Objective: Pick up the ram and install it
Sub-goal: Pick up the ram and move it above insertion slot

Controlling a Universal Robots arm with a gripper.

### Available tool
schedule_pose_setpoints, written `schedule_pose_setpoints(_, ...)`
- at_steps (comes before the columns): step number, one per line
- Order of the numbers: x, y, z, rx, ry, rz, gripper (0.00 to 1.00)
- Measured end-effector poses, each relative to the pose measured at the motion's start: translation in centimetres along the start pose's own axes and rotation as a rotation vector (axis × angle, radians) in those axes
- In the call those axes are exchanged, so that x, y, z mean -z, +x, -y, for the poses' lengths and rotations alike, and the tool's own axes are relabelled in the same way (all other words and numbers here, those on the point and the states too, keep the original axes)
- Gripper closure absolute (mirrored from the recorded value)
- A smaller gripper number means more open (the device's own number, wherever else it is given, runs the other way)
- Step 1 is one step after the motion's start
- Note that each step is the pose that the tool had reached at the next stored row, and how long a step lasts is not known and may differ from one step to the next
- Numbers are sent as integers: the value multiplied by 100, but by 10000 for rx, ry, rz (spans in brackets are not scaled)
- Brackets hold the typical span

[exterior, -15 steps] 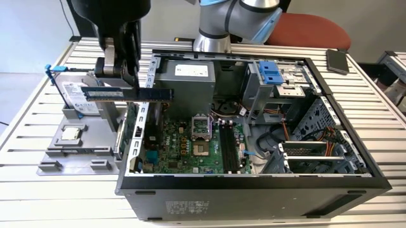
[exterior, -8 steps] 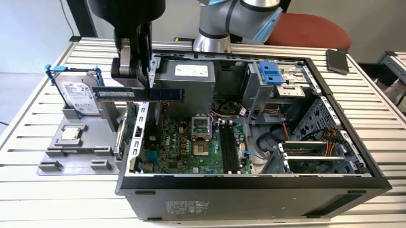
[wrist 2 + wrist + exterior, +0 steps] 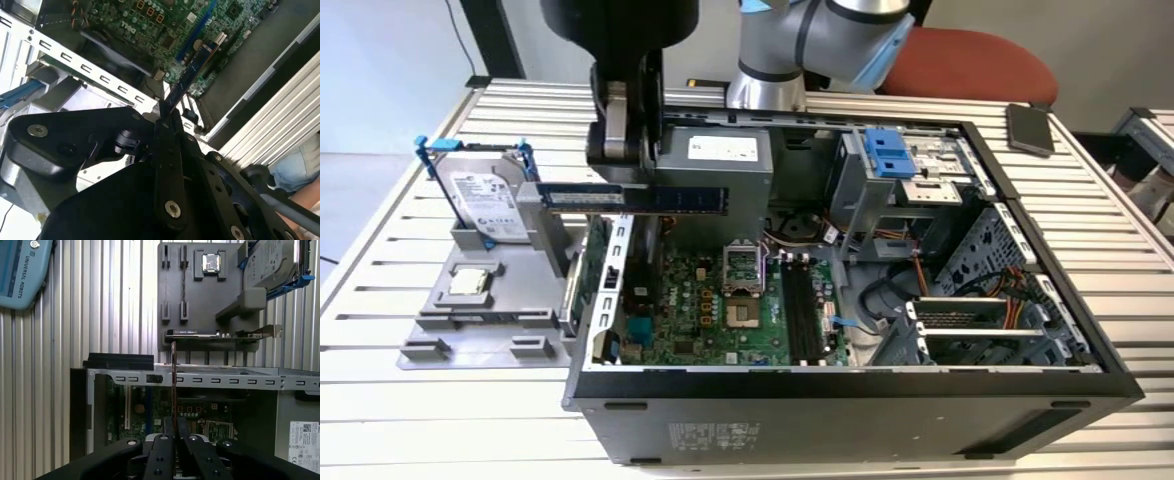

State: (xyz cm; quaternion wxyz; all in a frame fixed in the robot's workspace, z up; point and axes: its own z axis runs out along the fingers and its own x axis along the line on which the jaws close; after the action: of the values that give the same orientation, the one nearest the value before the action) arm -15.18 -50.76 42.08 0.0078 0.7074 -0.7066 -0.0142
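Hanging level in the air, the long, thin dark-blue ram stick with black chips [image 3: 634, 197] sits above the exterior view's left wall of the open black-and-grey computer case [image 3: 854, 385]. The black two-finger gripper [image 3: 624, 175] is clenched on the ram near its middle. In both wrist views the stick runs edge-on, straight out from between the pressed fingers.

Task status:
- Pick-up is done: the ram is clear of the grey plastic parts holder [image 3: 494, 310] on the slatted metal tabletop [image 3: 400, 400].
- Installation is not yet done: the long black memory slots [image 3: 803, 310] on the green motherboard [image 3: 694, 300] are empty, and the ram is well apart from them, high and toward the exterior view's left.

Surroundings:
- A grey power supply box [image 3: 720, 155] stands just behind the ram.
- The case's slotted metal rear bracket [image 3: 210, 381] lies directly under the ram.
- The metal-framed processor socket [image 3: 740, 275] lies between the ram and the slots.
- The parts holder carries a small square silver processor chip [image 3: 467, 282], a silver hard drive in blue rails [image 3: 487, 200] and an upright green expansion card [image 3: 594, 265].
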Motion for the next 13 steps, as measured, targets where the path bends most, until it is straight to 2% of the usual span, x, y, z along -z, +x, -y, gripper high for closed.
schedule_pose_setpoints(13,8,0,267,0,-11,0,100)
